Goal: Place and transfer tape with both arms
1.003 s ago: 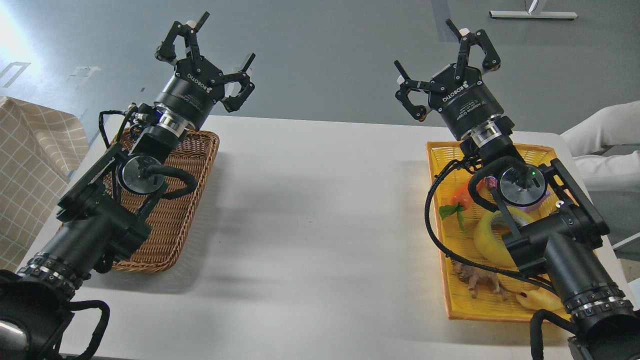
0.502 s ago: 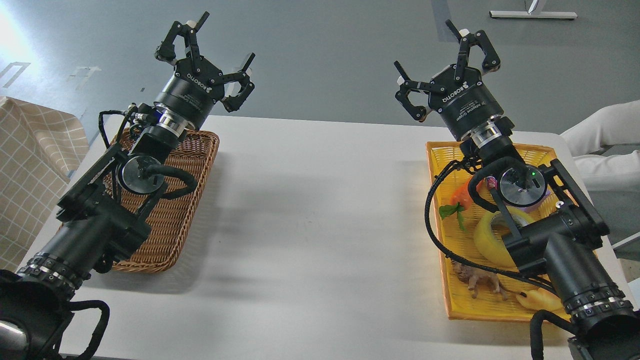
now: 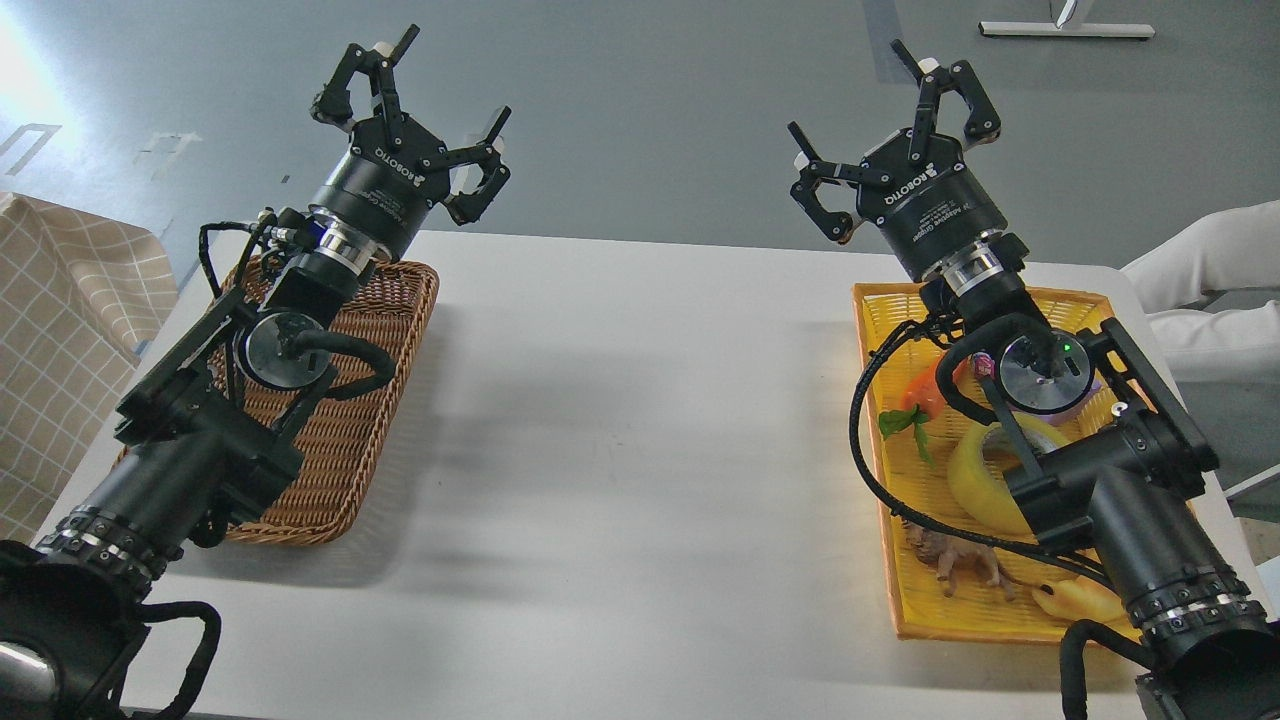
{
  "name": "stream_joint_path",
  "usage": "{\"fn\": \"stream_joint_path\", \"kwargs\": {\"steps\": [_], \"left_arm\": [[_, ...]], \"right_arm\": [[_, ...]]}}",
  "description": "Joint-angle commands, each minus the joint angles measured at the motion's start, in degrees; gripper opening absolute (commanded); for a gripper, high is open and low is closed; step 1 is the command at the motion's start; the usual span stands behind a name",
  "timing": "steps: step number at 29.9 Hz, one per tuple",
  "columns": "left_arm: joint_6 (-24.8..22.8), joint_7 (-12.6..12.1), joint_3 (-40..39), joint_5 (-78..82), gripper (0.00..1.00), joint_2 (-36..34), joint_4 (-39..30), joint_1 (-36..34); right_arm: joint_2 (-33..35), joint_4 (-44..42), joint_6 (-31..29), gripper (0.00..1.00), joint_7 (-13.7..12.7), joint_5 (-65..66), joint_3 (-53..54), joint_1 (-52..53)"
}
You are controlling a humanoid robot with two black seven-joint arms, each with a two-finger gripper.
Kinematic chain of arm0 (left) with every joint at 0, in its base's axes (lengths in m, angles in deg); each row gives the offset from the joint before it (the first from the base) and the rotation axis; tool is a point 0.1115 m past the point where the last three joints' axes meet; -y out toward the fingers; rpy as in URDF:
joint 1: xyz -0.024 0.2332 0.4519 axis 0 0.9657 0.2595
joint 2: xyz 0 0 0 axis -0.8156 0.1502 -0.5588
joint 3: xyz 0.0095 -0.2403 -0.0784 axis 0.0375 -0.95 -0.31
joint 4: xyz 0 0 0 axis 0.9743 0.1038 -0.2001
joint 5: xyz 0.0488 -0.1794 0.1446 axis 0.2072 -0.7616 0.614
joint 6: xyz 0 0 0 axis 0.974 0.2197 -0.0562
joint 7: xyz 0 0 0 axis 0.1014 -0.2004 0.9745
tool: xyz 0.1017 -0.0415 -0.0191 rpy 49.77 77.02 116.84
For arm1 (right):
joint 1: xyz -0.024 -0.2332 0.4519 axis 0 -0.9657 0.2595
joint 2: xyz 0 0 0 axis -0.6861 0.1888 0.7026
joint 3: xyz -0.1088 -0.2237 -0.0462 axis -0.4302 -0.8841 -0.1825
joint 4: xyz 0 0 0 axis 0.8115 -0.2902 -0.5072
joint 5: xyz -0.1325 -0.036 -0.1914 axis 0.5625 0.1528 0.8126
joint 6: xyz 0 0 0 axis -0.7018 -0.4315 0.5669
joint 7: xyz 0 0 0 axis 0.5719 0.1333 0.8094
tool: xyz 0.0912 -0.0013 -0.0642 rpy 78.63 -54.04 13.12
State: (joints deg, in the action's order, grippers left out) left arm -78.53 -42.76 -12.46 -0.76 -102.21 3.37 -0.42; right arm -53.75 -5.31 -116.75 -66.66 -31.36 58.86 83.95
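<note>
Yellow and glossy, the tape (image 3: 975, 478) lies in the yellow plastic tray (image 3: 880, 310) at the right side of the frame, a wide round roll with a pale core, partly hidden behind the right arm (image 3: 1120, 500). Near it in the tray are an orange toy with green leaves (image 3: 915, 405), a small brown animal figure (image 3: 955, 565) and a yellow-beige croissant-shaped toy (image 3: 1075, 600) at the lower end. The right gripper (image 3: 895, 125) is raised in the upper right, above the far edge of the smooth white table (image 3: 620, 420); its black jointed fingers are spread apart and hold nothing. The left gripper (image 3: 415, 100) stands in the upper left, fingers also spread and empty. Below the left arm (image 3: 190, 460) sits a brown woven wicker basket (image 3: 350, 440), rectangular with rounded corners. A beige checked cloth (image 3: 60, 330) shows at the left edge.
</note>
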Motion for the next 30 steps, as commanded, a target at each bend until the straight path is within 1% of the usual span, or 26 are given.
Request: {"fn": "stream_joint_path", "kwargs": {"steps": [1, 30], "left_arm": [[0.0, 0.0, -0.04, 0.0, 0.98, -0.07, 0.0, 0.01], [0.0, -0.09, -0.04, -0.09, 0.98, -0.16, 0.0, -0.08]], "right_arm": [[0.0, 0.0, 0.0, 1.0, 0.0, 0.0, -0.03, -0.01], [0.0, -0.09, 0.0, 1.0, 0.0, 0.0, -0.03, -0.01]]}}
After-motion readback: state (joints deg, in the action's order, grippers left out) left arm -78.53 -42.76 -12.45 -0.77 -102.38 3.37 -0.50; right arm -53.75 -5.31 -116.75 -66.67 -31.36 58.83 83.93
